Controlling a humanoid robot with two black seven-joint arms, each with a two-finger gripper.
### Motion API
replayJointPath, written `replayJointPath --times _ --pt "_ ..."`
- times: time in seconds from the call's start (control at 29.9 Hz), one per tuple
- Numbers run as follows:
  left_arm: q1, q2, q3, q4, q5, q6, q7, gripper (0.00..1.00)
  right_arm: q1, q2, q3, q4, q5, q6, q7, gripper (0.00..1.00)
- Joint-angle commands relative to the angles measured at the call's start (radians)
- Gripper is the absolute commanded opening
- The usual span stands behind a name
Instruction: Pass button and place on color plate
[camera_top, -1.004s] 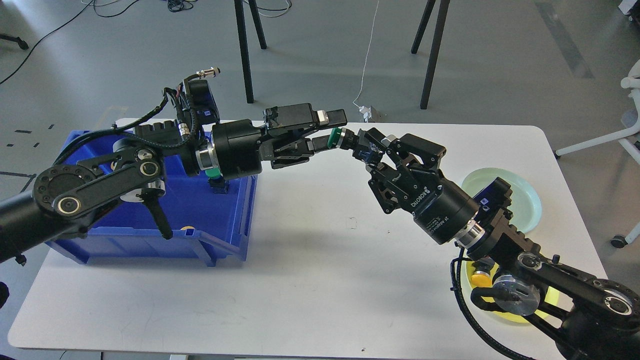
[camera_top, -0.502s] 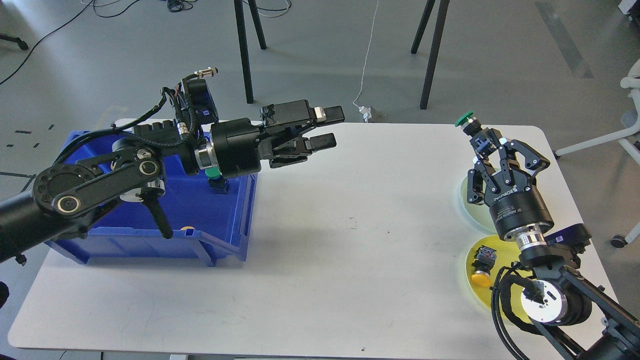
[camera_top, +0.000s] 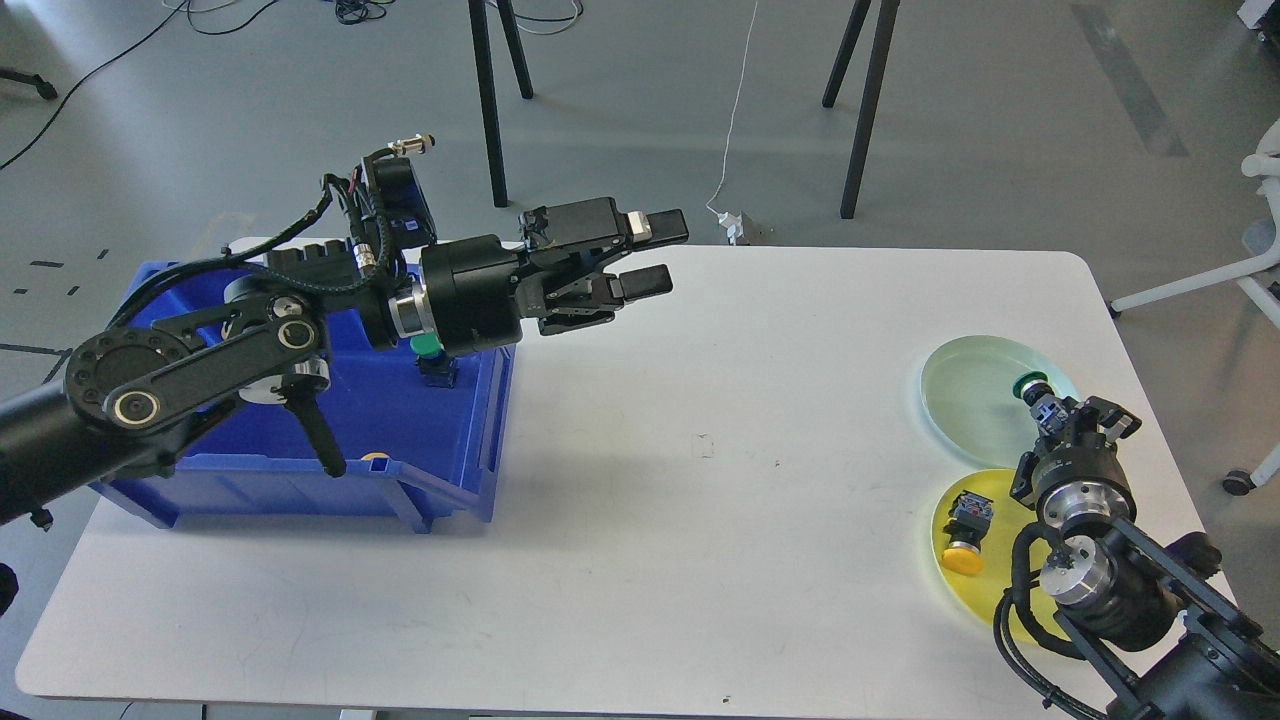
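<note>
My right gripper (camera_top: 1056, 412) is low over the pale green plate (camera_top: 965, 395) at the right of the table. It is opening to let go of a green-capped button (camera_top: 1029, 383), which sits at the plate's right part, touching or just above it. My left gripper (camera_top: 655, 257) is open and empty, held in the air above the table just right of the blue bin (camera_top: 380, 470). Another green button (camera_top: 430, 350) stands in the bin, partly hidden by my left wrist.
A yellow plate (camera_top: 950, 585) lies just in front of the green plate, with a yellow-capped button (camera_top: 966, 520) on it. My right forearm covers the yellow plate's right side. The bin stands at the table's left. Stand legs are behind the table.
My right gripper has carried the green button from the handover point at the middle of the table to the right and down onto the green plate. My left gripper has let go and stays open.
</note>
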Motion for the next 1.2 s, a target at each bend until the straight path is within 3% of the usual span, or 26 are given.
replayJointPath --times 0.0,0.3,0.43,0.57,0.64,0.7,0.9,1.04,1.17 --pt "0.001 0.0 0.0 0.0 0.0 0.0 0.0 0.86 0.003 0.007 0.01 -0.005 0.004 0.0 0.0 0.5" --pt "0.003 -0.002 -0.001 0.0 -0.001 0.0 0.0 0.86 0.006 0.02 0.036 0.015 0.004 0.01 0.01 0.97" --pt "0.009 0.0 -0.003 0.009 -0.078 0.0 0.0 0.91 0.012 -0.002 0.032 0.137 0.0 0.021 0.026 0.97" --pt "0.011 0.008 -0.023 0.092 -0.233 0.091 0.0 0.95 0.033 -0.091 0.027 0.329 -0.028 0.122 0.041 0.98" --pt "0.015 0.021 -0.058 0.119 -0.328 0.076 0.0 0.97 0.043 -0.144 0.024 0.393 -0.057 0.249 0.042 0.98" --pt "0.038 0.059 -0.096 0.126 -0.406 0.001 0.0 0.98 0.046 -0.172 0.03 0.415 -0.071 0.421 0.042 0.98" --pt "0.22 0.109 -0.315 0.126 -0.497 0.0 0.0 0.99 0.05 -0.186 0.101 0.386 -0.065 0.783 0.047 0.98" --pt "0.33 0.098 -0.417 0.126 -0.494 0.0 0.0 0.99 0.05 -0.183 0.124 0.386 -0.062 0.831 0.047 0.98" --pt "0.345 0.093 -0.41 0.126 -0.486 0.0 0.0 0.99 0.049 -0.172 0.128 0.386 -0.063 0.833 0.047 0.98"
